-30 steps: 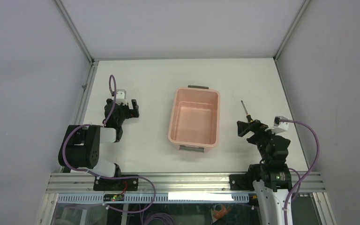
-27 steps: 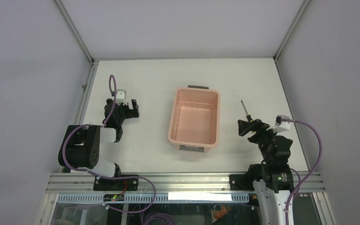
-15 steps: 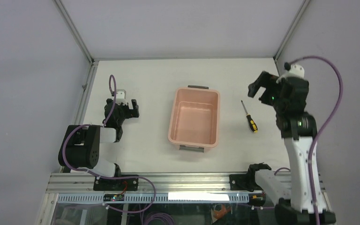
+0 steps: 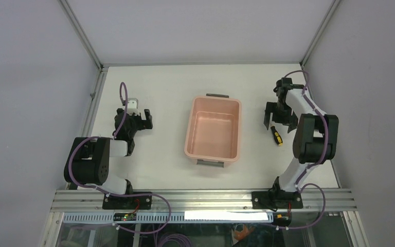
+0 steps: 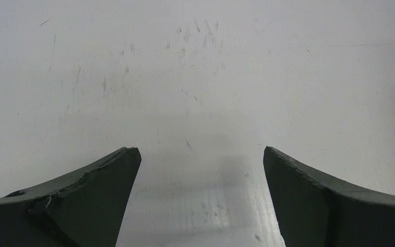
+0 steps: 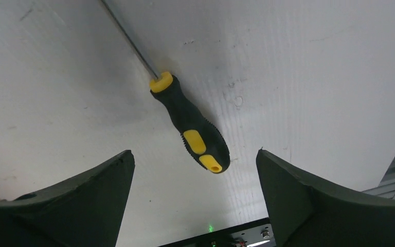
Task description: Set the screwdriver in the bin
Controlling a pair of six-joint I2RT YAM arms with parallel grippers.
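The screwdriver [image 4: 276, 135] lies flat on the white table, right of the bin; in the top view my right gripper covers its shaft. In the right wrist view its black-and-yellow handle [image 6: 193, 133] and thin shaft lie between and ahead of the fingers. The salmon-pink bin [image 4: 213, 129] stands mid-table and holds nothing. My right gripper [image 4: 276, 120] is open, pointing down just above the screwdriver, touching nothing [image 6: 194, 158]. My left gripper [image 4: 139, 119] is open over bare table at the left [image 5: 199, 154].
A metal frame rail [image 4: 90, 110] runs along the table's left edge. The right table edge [image 4: 320, 121] lies close to the right arm. The front rail [image 4: 200, 198] carries both arm bases.
My right arm rose from its folded pose near the front edge, swung to the far right, then reached down so the open gripper sits over the screwdriver. The left arm, bin and screwdriver did not move.
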